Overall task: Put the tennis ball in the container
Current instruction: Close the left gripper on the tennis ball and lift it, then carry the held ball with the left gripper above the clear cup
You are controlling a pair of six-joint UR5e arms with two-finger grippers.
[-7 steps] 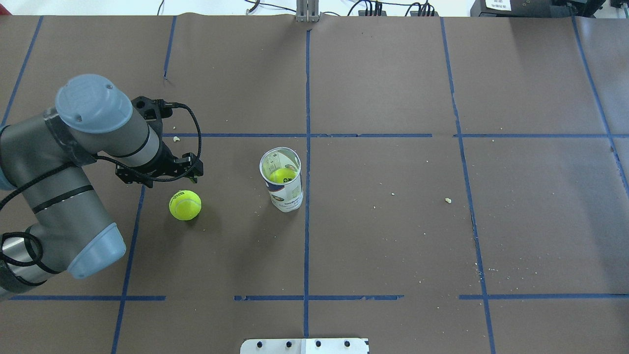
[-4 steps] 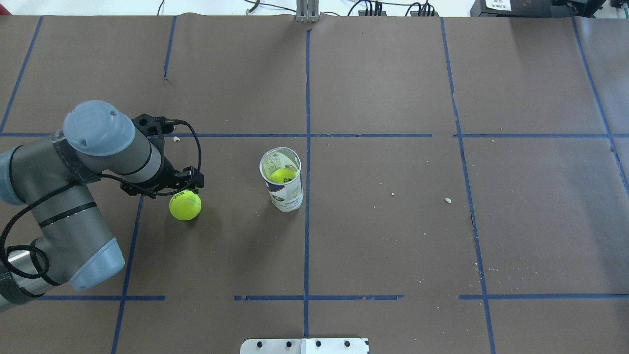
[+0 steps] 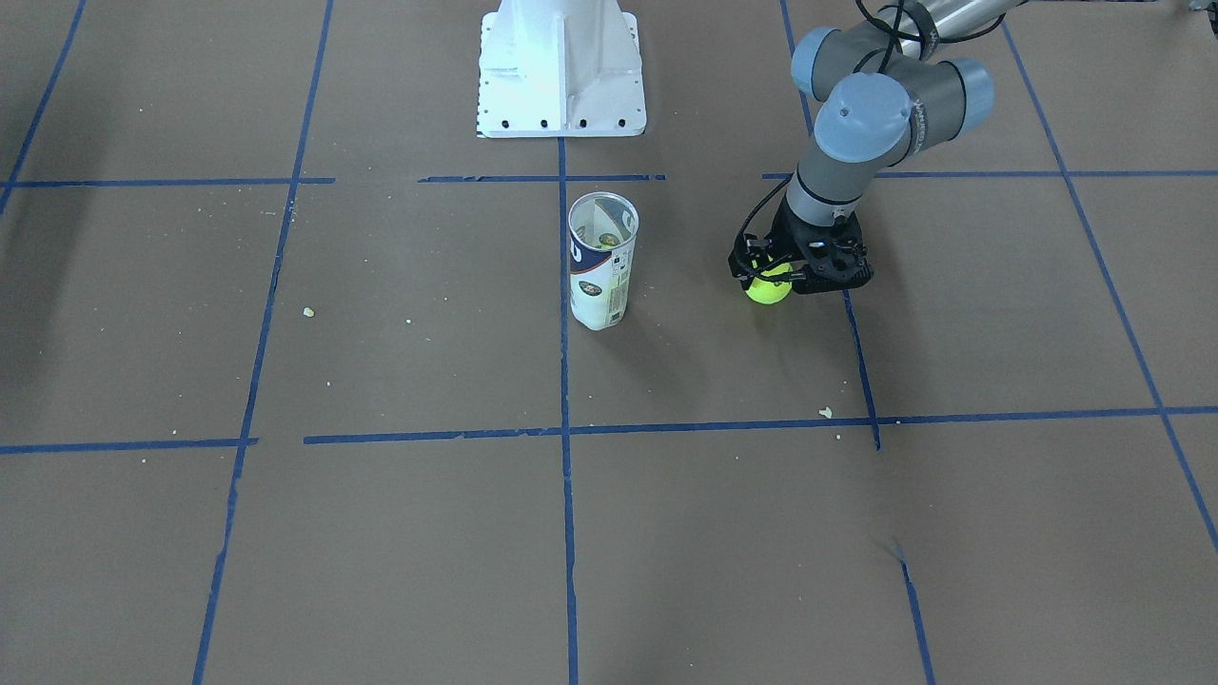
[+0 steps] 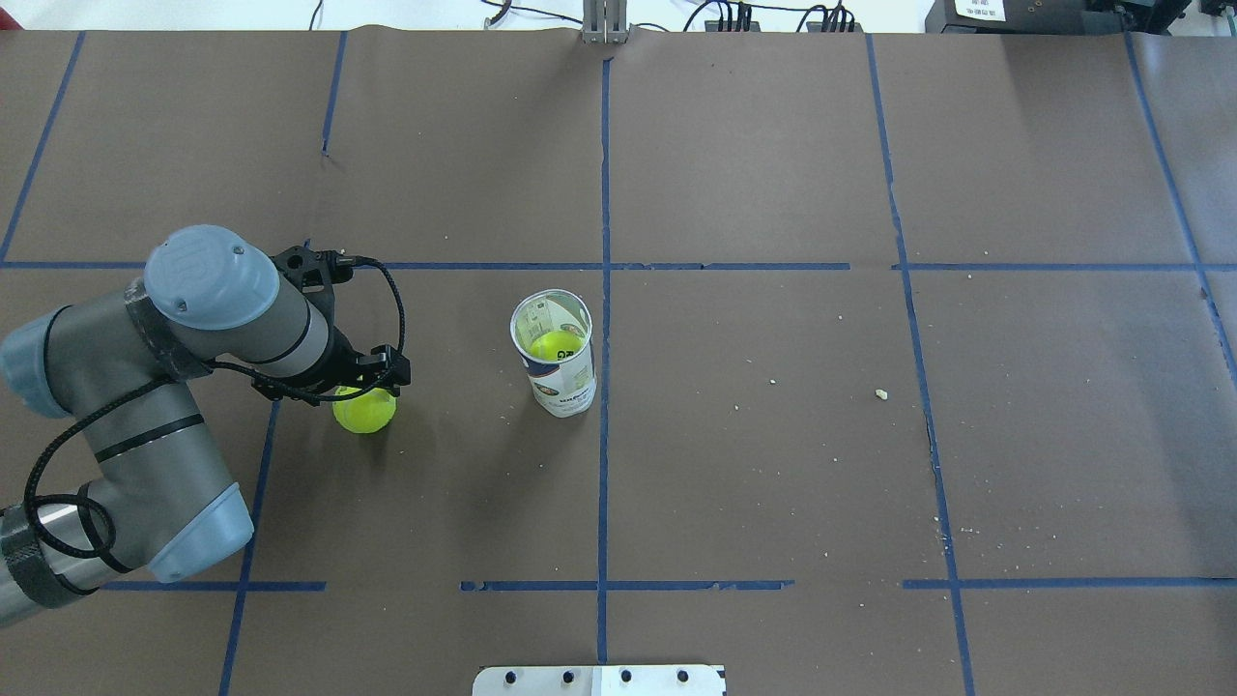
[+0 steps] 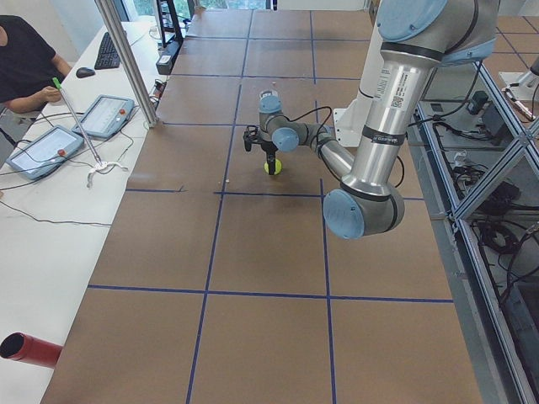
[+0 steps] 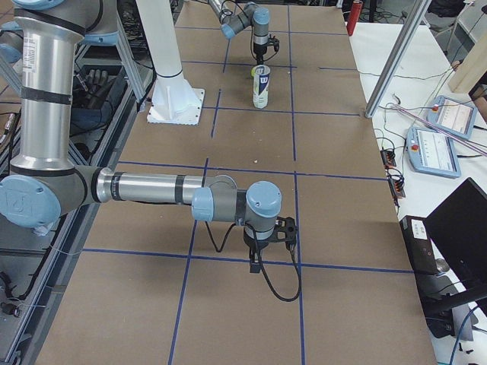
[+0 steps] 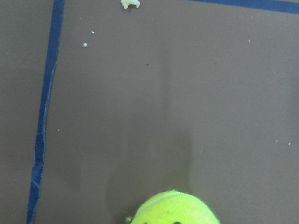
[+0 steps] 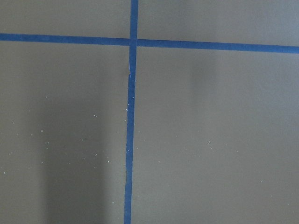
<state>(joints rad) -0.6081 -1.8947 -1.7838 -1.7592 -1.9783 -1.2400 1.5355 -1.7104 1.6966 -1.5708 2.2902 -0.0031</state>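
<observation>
A yellow-green tennis ball point(image 4: 366, 414) lies on the brown table left of centre, also seen in the front view point(image 3: 767, 289) and at the bottom edge of the left wrist view point(image 7: 174, 208). My left gripper point(image 4: 364, 385) hangs right over it, covering its far side, jaws open astride it and not closed on it. The container point(image 4: 556, 372) stands upright to the ball's right, apart from it, with another tennis ball point(image 4: 556, 345) inside. My right gripper point(image 6: 264, 251) shows only in the exterior right view, low over bare table; its jaws are open.
The white robot base plate point(image 3: 561, 68) sits at the table's robot side. Blue tape lines grid the brown paper point(image 4: 773, 435), with scattered crumbs point(image 4: 880, 393). Operator tablets point(image 5: 50, 147) and a red cylinder point(image 5: 29, 349) lie on the side bench.
My left arm has swung toward the near edge and lowered, bringing the gripper from beyond the ball to directly over it. Ball and container have not moved.
</observation>
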